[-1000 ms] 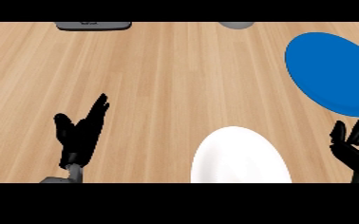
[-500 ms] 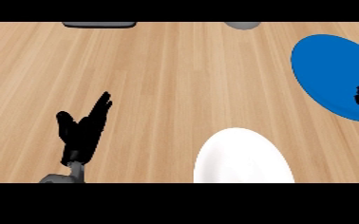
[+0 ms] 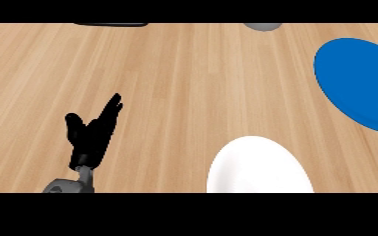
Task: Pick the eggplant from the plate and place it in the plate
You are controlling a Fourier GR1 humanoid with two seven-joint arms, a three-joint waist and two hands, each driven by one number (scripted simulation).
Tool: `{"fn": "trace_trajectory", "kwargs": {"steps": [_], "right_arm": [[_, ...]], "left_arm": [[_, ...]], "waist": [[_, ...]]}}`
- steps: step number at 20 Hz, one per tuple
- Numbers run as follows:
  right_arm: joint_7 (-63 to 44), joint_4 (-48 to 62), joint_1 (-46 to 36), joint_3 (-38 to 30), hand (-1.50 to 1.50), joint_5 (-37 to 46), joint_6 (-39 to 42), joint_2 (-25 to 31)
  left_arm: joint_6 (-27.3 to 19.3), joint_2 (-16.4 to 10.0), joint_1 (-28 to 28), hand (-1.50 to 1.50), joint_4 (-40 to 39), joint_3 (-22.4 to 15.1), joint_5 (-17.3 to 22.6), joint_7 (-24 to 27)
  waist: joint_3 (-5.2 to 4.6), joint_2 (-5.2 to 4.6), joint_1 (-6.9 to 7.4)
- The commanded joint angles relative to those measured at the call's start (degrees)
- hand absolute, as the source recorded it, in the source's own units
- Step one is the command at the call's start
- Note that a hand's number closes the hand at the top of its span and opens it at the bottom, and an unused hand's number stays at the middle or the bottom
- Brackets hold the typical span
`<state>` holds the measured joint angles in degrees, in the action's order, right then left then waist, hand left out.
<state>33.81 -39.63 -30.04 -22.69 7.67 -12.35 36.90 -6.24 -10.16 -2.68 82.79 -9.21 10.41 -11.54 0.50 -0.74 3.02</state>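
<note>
Two plates show and no eggplant on either, so the first job is to know where it is before anything moves. Nearest, low at the view's left, the left hand [image 3: 92, 137] rests open over the counter [image 3: 192, 80], fingers straight and pointing away, thumb spread to the side, holding nothing. Off to that hand's right and a little nearer the robot lies the white plate [image 3: 255, 167], bare on the part that shows. Farther out and well to the right of the hand sits the blue plate [image 3: 354, 80], cut by the view's edge; its visible part is bare too, and the eggplant may lie on the hidden part or be off view altogether, I cannot tell which. The right hand does not show at all. My judgement is that the work belongs to that right side, so the left hand is best left parked, well apart from both plates. To do the step well, the right hand should come in over a plate's rim rather than across its face, close round the eggplant's middle, and let go only once it rests flat near the target plate's centre. Farthest from the hand, at the counter's back edge, a dark slab [image 3: 111, 24] and a grey thing [image 3: 262, 25] play no part.
</note>
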Motion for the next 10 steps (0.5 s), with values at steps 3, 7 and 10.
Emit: {"fn": "trace_trajectory", "kwargs": {"steps": [3,7,10], "right_arm": [[-6.5,15.0,-6.3,3.3,1.5,6.3,0.3,4.6],[-5.9,19.8,-8.7,9.1,-1.5,12.2,4.5,5.1],[-2.5,22.7,-10.9,7.8,-1.5,10.9,7.2,3.5]], "left_arm": [[1.9,0.4,1.8,0.0,-0.3,-2.2,-0.5,0.3],[1.4,0.4,-0.7,0.0,-1.5,-0.8,-0.2,-0.6],[1.2,1.7,-0.1,0.0,-3.1,-1.7,-1.0,1.2]], "waist": [[-0.24,-1.24,2.66],[-0.2,-1.25,2.23],[-0.06,-1.46,2.21]]}}
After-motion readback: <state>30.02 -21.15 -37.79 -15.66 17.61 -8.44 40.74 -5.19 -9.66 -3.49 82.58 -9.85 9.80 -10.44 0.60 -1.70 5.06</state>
